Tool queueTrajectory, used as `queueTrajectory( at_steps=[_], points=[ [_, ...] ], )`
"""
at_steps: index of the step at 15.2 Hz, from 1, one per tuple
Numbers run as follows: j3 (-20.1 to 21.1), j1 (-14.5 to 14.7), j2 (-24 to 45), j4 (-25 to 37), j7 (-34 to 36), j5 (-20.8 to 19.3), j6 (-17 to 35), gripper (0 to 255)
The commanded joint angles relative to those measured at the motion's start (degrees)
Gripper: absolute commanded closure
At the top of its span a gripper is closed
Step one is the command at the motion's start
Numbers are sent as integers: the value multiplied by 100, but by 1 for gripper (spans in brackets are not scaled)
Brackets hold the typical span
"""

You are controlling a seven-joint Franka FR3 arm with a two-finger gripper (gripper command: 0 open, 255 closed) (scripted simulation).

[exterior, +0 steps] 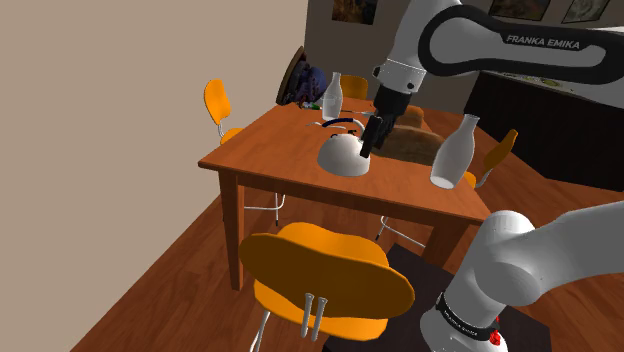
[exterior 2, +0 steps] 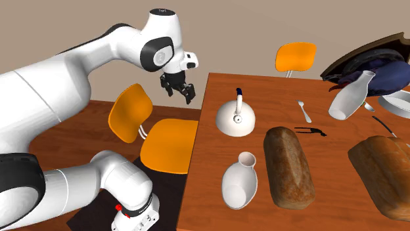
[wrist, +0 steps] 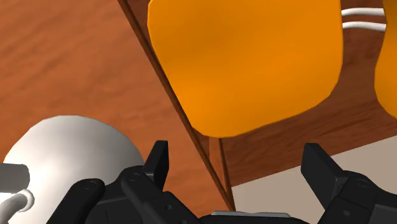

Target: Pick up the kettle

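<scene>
The kettle (exterior: 341, 154) is a white dome with a dark arched handle, standing on the wooden table (exterior: 270, 160). In the second exterior view the kettle (exterior 2: 236, 119) sits near the table's (exterior 2: 213, 167) left edge. My gripper (exterior 2: 180, 91) hangs open and empty in the air, just beyond that edge and above an orange chair (exterior 2: 169, 142). From the shoulder view the gripper (exterior: 367, 148) overlaps the kettle's right side. At the wrist, the fingers (wrist: 160, 160) stand wide apart, with the kettle (wrist: 71, 147) off to one side of them, outside the gap.
Two brown bread loaves (exterior 2: 288, 168) (exterior 2: 383, 174), an upright white vase, a tilted white bottle (exterior 2: 350, 96) and a spoon (exterior 2: 302, 108) share the table. The white vase (exterior: 452, 152) stands close to the kettle. Orange chairs (exterior: 325, 278) (exterior: 219, 105) ring the table.
</scene>
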Motion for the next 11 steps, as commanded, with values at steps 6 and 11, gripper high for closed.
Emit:
queueTrajectory(
  at_steps=[6,11],
  points=[
    [-642,3,760,694,-1083,-292,-33,0],
    [-1224,65,1682,1620,-2159,-402,-126,0]
  ],
)
